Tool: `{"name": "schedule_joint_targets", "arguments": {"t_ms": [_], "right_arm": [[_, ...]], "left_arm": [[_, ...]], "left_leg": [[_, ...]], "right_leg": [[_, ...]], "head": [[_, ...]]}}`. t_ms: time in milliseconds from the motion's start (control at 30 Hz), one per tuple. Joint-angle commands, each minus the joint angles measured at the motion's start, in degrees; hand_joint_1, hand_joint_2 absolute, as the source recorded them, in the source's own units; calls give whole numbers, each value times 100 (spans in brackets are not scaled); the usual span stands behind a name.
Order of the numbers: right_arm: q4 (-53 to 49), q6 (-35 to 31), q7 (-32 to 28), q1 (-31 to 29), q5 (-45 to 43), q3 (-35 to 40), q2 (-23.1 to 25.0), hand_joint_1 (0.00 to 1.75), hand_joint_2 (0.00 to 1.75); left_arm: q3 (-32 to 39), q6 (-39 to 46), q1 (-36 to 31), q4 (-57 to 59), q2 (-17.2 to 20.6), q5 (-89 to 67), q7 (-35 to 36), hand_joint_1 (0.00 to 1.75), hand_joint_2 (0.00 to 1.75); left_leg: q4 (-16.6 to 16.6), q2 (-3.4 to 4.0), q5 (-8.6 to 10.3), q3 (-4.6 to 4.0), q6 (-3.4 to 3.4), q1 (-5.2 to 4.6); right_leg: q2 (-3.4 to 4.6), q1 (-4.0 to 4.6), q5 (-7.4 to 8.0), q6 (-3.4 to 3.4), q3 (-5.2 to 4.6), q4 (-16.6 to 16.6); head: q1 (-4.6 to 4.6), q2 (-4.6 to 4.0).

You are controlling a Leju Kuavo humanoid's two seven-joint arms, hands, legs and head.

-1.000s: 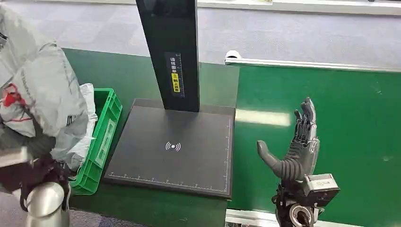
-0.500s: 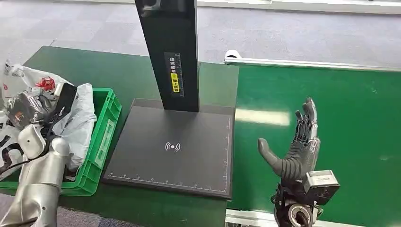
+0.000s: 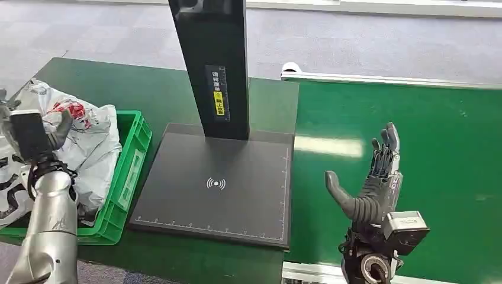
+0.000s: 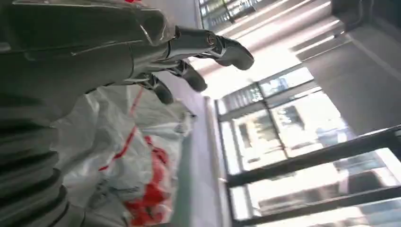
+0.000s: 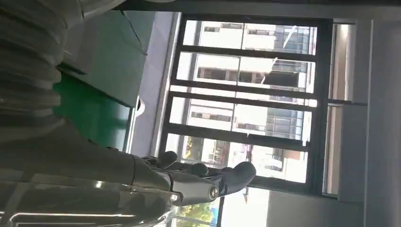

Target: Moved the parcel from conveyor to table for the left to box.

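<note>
Nearest you, the right hand (image 3: 374, 188) stands upright over the green conveyor (image 3: 414, 154), its fingers (image 3: 386, 148) spread and released, grasping nothing. At the left, your left hand (image 3: 32, 133) is raised above the green crate (image 3: 127, 171); its fingers (image 4: 189, 75) are extended apart, also released. The white parcel (image 3: 89, 139) lies in the crate just beyond and beside those fingers, apart from them. Mid-bench sits the black scanner pad (image 3: 219, 186), its post (image 3: 216, 65) at the far edge.
</note>
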Motion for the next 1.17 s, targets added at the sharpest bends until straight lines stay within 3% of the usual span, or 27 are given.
{"name": "schedule_joint_targets", "arguments": {"t_ms": [33, 200, 233, 300, 500, 567, 633, 733, 800, 867, 1000, 1167], "right_arm": [[551, -71, -43, -261, -127, 166, -179, 0, 175], [592, -23, 6, -211, -205, 128, -202, 0, 175], [628, 209, 86, -164, -324, 194, -217, 0, 175], [706, 263, 55, -104, -303, 244, -161, 0, 175], [701, 248, 43, -111, -293, 255, -169, 0, 175], [945, 465, 295, -73, -112, 500, -162, 0, 175], [1561, 474, 445, 26, -95, 746, 18, 0, 175], [2194, 399, 474, 258, -441, 971, 253, 0, 175], [3033, -17, 143, 212, -512, 1300, -21, 0, 175], [3544, -703, -338, 160, -341, 1381, -123, 0, 175], [3936, -1082, -638, 27, -616, 1104, -124, 0, 175], [3859, -1297, -664, -48, -347, 1429, -190, 0, 175]], "left_arm": [[-801, -385, 1513, -3529, -571, 1087, -810, 0, 175], [-2137, -369, 2461, -4313, -756, 746, -810, 0, 175], [-2679, -803, 2796, -4085, -769, 879, -579, 0, 175], [-3163, -480, 3030, -3782, -883, 828, -810, 0, 175], [-3140, -437, 2937, -3750, -744, 954, -810, 0, 175], [-3346, 525, 3288, -3287, -1092, -541, -602, 0, 175], [-3763, 1250, 3590, -2331, -1466, -778, -810, 0, 175], [-4188, 1375, 3697, -1396, -1454, -111, -810, 0, 175], [-3814, 1375, 3888, -1302, -1634, -661, -810, 0, 175], [-3788, 1375, 3786, -1177, -1555, -133, -810, 0, 175], [-4290, 1375, 3431, -914, -1280, 507, -810, 0, 175], [-4538, 1375, 2979, -442, -1281, 701, -810, 0, 175]], "left_leg": [[-6, 3, 1, 3, 6, 6], [-6, -4, -2, 5, 6, -2], [-10, -14, -2, 9, 11, -1], [-21, -16, -1, 22, 11, -4], [-6, -1, -13, 7, 8, -5], [-13, -7, -7, 8, 8, 1], [-26, -1, -9, 29, 10, -3], [-49, -8, -7, 60, 13, -3], [-38, -15, -8, 45, 12, -2], [-30, 9, -18, 39, 9, 3], [-29, -18, -12, 26, 10, 1], [-17, -15, -12, 10, 11, 3]], "right_leg": [[6, 7, 6, 2, 6, -16], [-4, -1, -1, 3, 6, -11], [-11, -1, 0, 7, 16, -23], [-15, -5, -2, 9, 30, -31], [0, -8, -3, 3, 7, -12], [-4, -2, 2, 1, 12, -23], [2, -6, 1, 5, 29, -34], [-6, -4, 0, 7, 62, -57], [-13, -3, -5, 7, 51, -46], [13, 2, -5, 8, 41, -40], [-14, 0, -5, 7, 34, -38], [-9, 1, -2, 8, 17, -29]], "head": [[0, 2], [0, 0], [2, 2], [0, 2], [0, 0], [-2, 0], [0, 2], [0, 2], [2, 2], [0, 2], [0, 2], [-2, 2]]}}
